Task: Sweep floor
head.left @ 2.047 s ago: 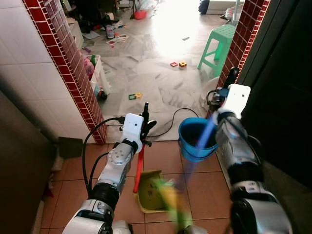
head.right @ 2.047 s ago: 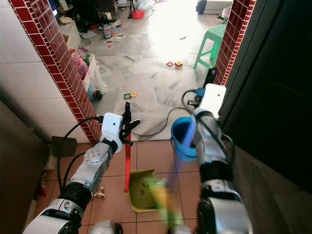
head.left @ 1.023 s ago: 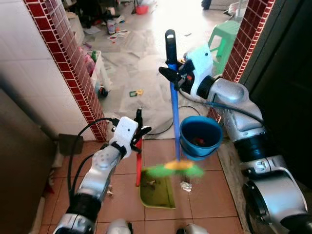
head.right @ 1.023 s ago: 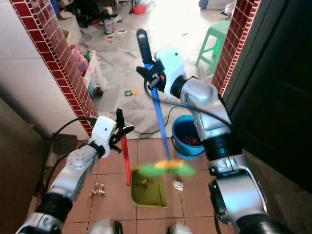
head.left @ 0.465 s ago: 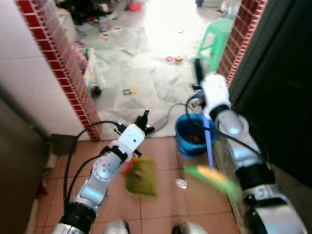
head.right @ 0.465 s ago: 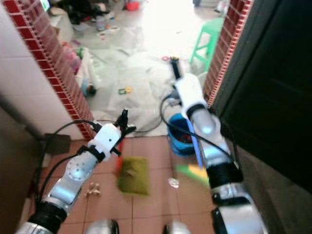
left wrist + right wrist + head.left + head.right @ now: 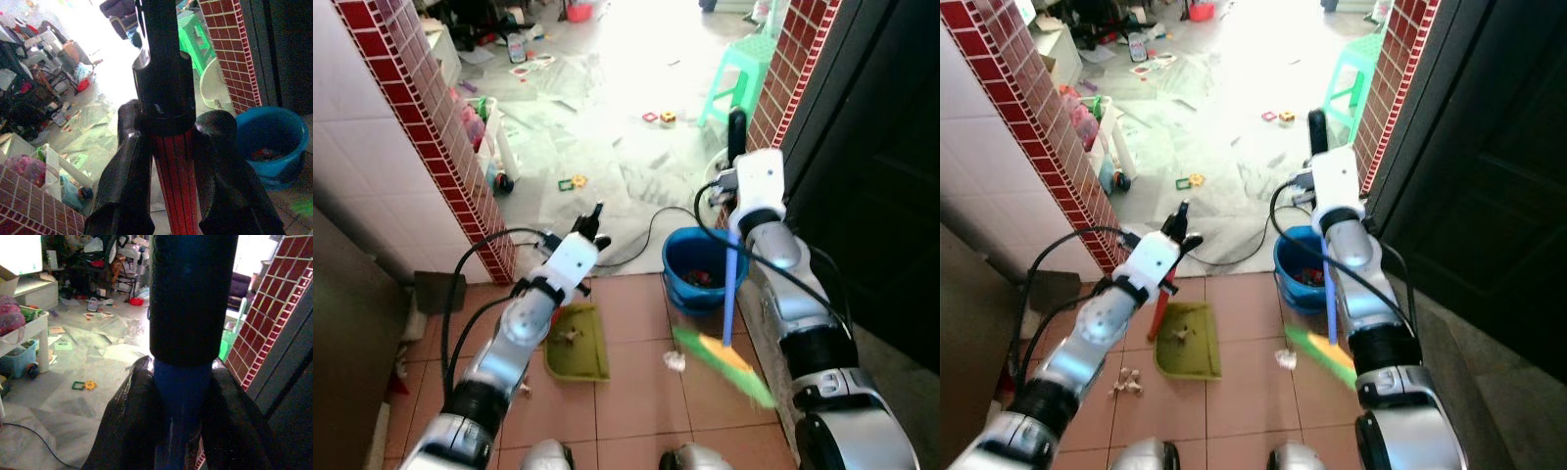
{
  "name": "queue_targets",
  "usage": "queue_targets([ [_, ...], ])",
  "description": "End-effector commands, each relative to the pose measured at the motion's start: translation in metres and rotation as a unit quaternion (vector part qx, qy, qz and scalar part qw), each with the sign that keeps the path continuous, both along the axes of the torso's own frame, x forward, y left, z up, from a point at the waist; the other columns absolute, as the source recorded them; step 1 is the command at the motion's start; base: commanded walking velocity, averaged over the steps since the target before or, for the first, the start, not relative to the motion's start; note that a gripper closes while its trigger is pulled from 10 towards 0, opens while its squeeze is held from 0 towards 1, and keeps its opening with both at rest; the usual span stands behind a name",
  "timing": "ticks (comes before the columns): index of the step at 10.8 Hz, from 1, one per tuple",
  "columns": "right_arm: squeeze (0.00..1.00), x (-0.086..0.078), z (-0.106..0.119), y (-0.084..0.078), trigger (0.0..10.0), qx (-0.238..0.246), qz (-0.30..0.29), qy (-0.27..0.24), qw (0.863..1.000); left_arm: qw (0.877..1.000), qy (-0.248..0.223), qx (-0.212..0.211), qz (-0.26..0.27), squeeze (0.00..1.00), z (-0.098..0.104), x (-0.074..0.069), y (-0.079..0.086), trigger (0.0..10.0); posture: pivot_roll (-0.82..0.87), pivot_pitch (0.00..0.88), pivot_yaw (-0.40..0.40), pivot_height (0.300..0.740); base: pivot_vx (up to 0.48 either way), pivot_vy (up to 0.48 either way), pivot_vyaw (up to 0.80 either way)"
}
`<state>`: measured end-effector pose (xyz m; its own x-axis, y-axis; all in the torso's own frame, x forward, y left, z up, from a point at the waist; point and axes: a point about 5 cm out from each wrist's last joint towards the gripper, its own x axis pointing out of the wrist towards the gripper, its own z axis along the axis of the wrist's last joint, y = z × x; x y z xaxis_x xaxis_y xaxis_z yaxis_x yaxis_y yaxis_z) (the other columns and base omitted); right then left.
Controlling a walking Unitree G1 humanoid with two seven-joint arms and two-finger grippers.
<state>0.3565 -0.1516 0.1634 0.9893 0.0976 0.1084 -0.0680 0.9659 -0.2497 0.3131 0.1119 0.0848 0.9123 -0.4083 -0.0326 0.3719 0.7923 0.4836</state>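
Note:
My left gripper (image 7: 591, 221) is shut on the red handle (image 7: 173, 166) of a green dustpan (image 7: 578, 343). The pan lies flat on the terracotta tiles with a few scraps in it. My right gripper (image 7: 741, 174) is shut on a blue broom handle (image 7: 731, 289), just under its black top grip (image 7: 193, 293). The broom's green bristles (image 7: 722, 356) are blurred, low over the tiles, right of a crumpled white scrap (image 7: 674, 362). Small pale debris (image 7: 1126, 384) lies left of the dustpan.
A blue bucket (image 7: 698, 269) with rubbish stands between the arms by the right brick pillar (image 7: 791, 59). A black cable (image 7: 651, 235) crosses the threshold. A brick pillar (image 7: 431, 117) stands left, a dark door right. A green stool (image 7: 739, 73) and toys sit on the marble floor beyond.
The dustpan has dropped from a blurred lift to lie flat on the tiles further left. The broom head stays low at the right, near the white scrap. The camera has shifted slightly.

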Motion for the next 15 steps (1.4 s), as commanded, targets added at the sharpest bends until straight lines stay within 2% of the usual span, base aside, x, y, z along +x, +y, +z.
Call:
queue_targets([
  [1, 0.0, 0.002, 0.014, -0.002, 10.0, 0.004, -0.008, -0.026, 1.0, 0.999, -0.02, 0.043, 0.009, 0.0, 0.003, 0.007, 0.009, 10.0, -0.12, 0.035, 0.06, 0.74, 0.0, 0.0, 0.0],
  [2, 0.0, 0.001, 0.014, -0.001, 10.0, 0.005, -0.008, -0.026, 1.0, 0.998, -0.032, 0.053, 0.007, 0.0, 0.005, 0.009, 0.009, 10.0, -0.12, 0.033, 0.063, 0.74, 0.0, 0.0, 0.0],
  [12, 0.0, 0.001, 0.014, -0.001, 10.0, 0.005, -0.008, -0.026, 1.0, 0.998, -0.032, 0.053, 0.007, 0.0, 0.005, 0.009, 0.009, 10.0, -0.12, 0.033, 0.063, 0.74, 0.0, 0.0, 0.0],
  [13, 0.0, -0.004, 0.0, 0.013, 10.0, 0.035, -0.018, -0.009, 0.999, 0.982, 0.047, -0.156, 0.094, 0.0, 0.009, 0.015, 0.008, 10.0, -0.11, 0.046, 0.075, 0.74, 0.0, 0.0, 0.0],
  [14, 0.0, -0.004, 0.0, 0.013, 10.0, 0.043, -0.019, -0.006, 0.999, 0.968, 0.063, -0.223, 0.095, 0.0, 0.011, 0.012, 0.0, 10.0, -0.11, 0.046, 0.057, 0.74, 0.0, 0.0, 0.0],
  [15, 0.0, -0.001, 0.003, 0.011, 10.0, 0.057, -0.023, -0.008, 0.998, 0.966, 0.065, -0.234, 0.092, 0.0, 0.01, 0.009, -0.005, 10.0, -0.11, 0.046, 0.049, 0.74, 0.0, 0.0, 0.0],
])
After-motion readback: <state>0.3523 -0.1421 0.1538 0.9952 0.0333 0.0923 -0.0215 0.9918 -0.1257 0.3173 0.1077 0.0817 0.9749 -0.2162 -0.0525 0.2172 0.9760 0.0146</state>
